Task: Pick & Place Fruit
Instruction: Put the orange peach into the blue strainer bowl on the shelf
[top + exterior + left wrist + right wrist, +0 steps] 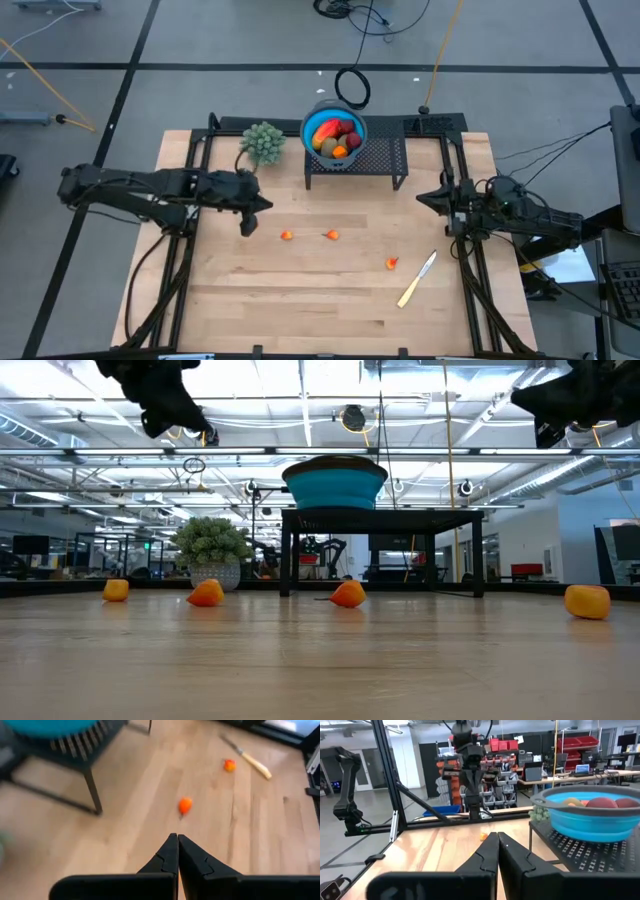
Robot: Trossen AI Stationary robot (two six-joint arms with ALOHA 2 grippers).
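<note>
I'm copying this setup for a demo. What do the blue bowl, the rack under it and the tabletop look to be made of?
Bowl: probably silicone or soft plastic, matte blue, with stepped ridges on its side as a collapsible bowl has.
Rack: likely metal, black; its perforated top and thin legs suggest so.
Tabletop: pale wood planks, with visible grain and seams, low sheen.
</note>
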